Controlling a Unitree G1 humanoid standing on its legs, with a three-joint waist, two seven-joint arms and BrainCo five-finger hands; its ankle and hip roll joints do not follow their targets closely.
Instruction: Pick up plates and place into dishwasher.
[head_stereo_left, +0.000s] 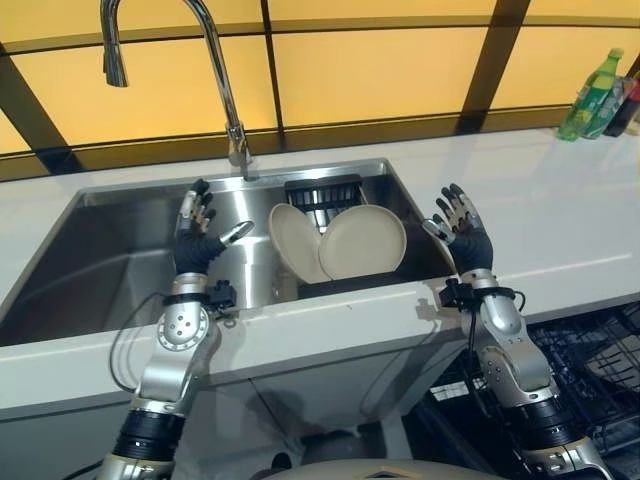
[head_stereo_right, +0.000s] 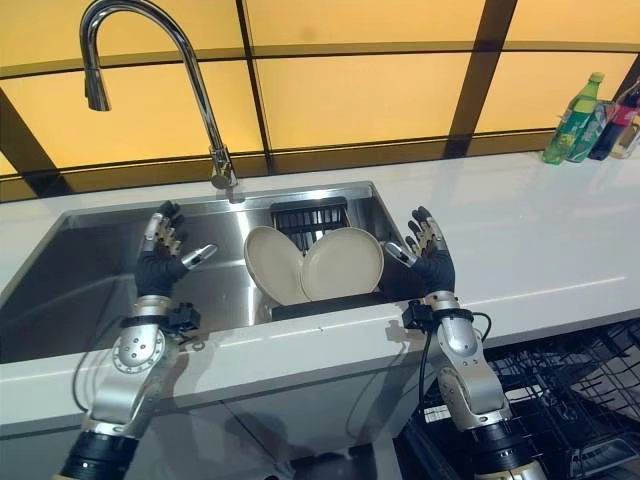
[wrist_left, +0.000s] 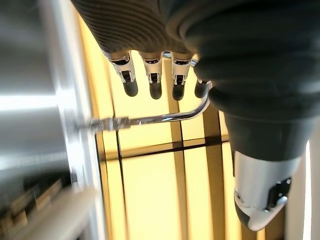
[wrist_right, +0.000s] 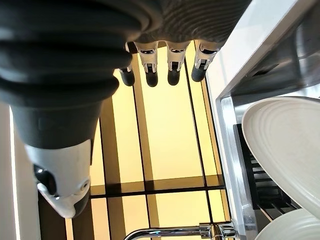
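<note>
Nearest, at the lower right, the open dishwasher (head_stereo_left: 590, 360) shows its dark wire rack, and no plate can be seen in the part that shows. Just beyond it, over the front edge of the white counter (head_stereo_left: 560, 240), both hands are raised with palms toward each other. The left hand (head_stereo_left: 195, 240) hovers above the sink (head_stereo_left: 120, 260), its fingers straight and spread, holding nothing. The right hand (head_stereo_left: 460, 232) stands by the sink's right rim, fingers likewise apart and empty. Between them two cream plates (head_stereo_left: 340, 240) lean on edge, overlapping, against a dark drain rack (head_stereo_left: 322, 190) at the back of the basin. Farther off rise the faucet (head_stereo_left: 215, 70) and, at the far right, some bottles (head_stereo_left: 598, 85). By this showing the task has hardly begun: both plates remain to be grasped and carried down.
</note>
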